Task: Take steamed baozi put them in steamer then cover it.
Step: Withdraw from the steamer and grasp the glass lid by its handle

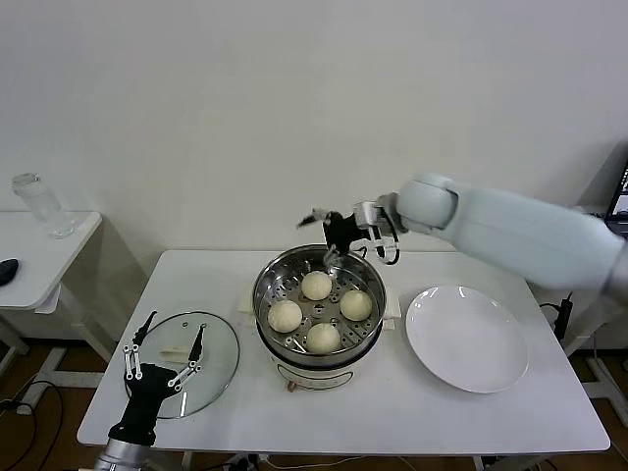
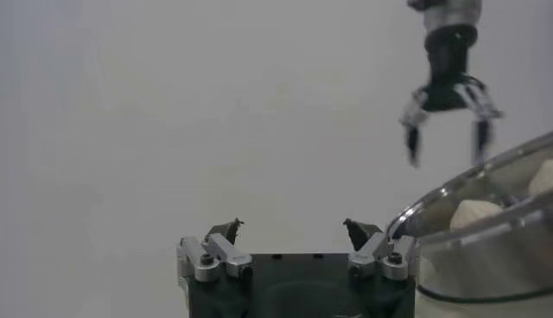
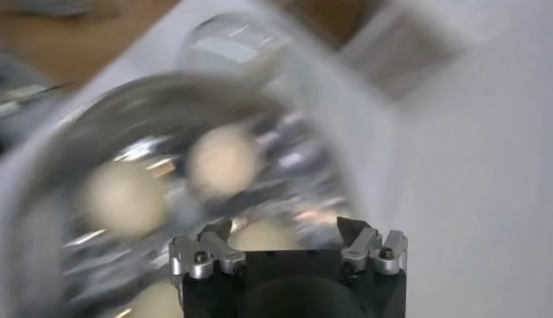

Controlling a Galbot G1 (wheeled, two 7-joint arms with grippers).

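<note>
The steamer (image 1: pixel 270 285) stands mid-table, a shiny steel pot with a perforated tray. Several steamed baozi lie inside it, among them ones at the far side (image 1: pixel 316 286), the left (image 1: pixel 285 315) and the right (image 1: pixel 355 305). My right gripper (image 1: pixel 322 238) hangs open and empty just above the steamer's far rim. Its wrist view looks down on the baozi (image 3: pixel 225 160) past its open fingers (image 3: pixel 285 232). The cover (image 1: pixel 211 378), a clear glass lid, lies flat on the table left of the steamer. My left gripper (image 1: pixel 172 334) is open and empty over the cover.
An empty white plate (image 1: pixel 466 339) lies right of the steamer. A side table (image 1: pixel 39 255) with a glass jar (image 1: pixel 41 204) stands at far left. The left wrist view shows the steamer's wall (image 2: pixel 484 259) and the right gripper (image 2: pixel 445 130) farther off.
</note>
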